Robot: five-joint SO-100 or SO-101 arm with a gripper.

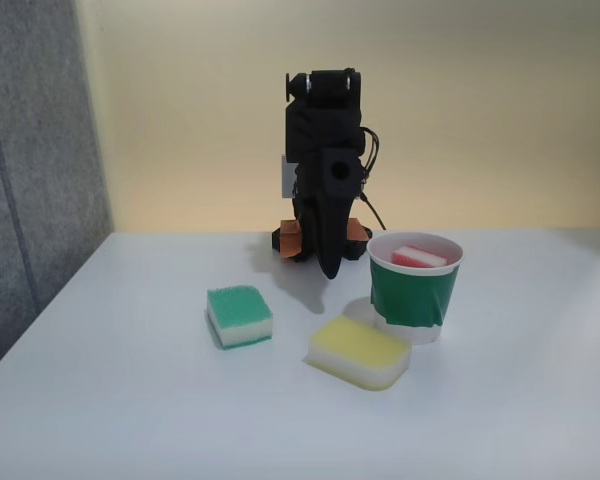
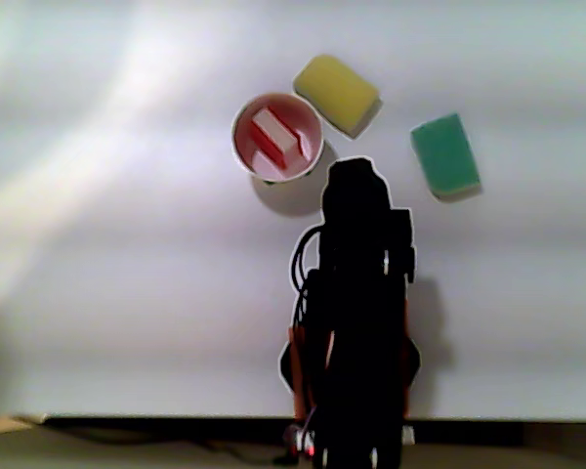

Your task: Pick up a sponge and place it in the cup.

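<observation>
The red-and-white sponge (image 1: 418, 257) lies tilted inside the green paper cup (image 1: 413, 300), just below its white rim. From above, in the other view, the sponge (image 2: 275, 139) rests against the white inside of the cup (image 2: 254, 161). My black gripper (image 1: 329, 268) hangs folded at the arm's base, tip down just above the table, to the left of the cup and behind it in the fixed view. Its jaws look shut with nothing between them. In the other view the gripper (image 2: 354, 174) sits just right of the cup and apart from it.
A green-topped sponge (image 1: 239, 314) lies left of the cup and a larger yellow sponge (image 1: 361, 350) lies in front of it, nearly touching its base. Seen from above, the yellow sponge (image 2: 336, 93) and the green sponge (image 2: 446, 154) lie beyond the arm. A grey wall panel stands at the left.
</observation>
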